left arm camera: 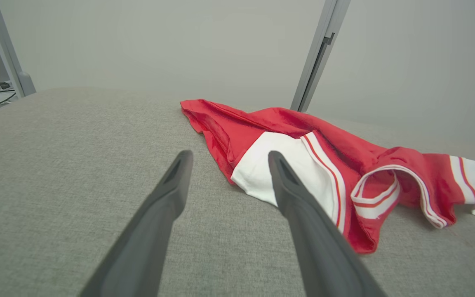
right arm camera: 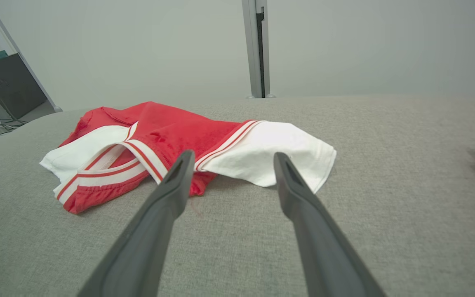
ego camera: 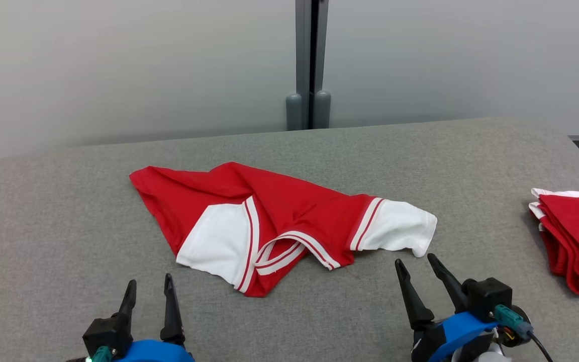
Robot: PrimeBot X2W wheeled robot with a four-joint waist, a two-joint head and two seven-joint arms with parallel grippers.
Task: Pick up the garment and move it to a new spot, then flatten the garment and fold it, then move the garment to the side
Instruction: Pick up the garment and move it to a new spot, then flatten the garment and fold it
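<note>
The garment (ego camera: 269,226) lies on the middle of the table (ego camera: 68,226); taken from it in the head view, a folded stack of cloth (ego camera: 576,241) lies at 3 o'clock, well apart, on the same table; a post (ego camera: 309,65) stands behind the table at 12 o'clock; the left gripper (ego camera: 150,279) is near at 7 o'clock; the right gripper (ego camera: 414,258) is at 5 o'clock, just beside the garment's edge.
</note>
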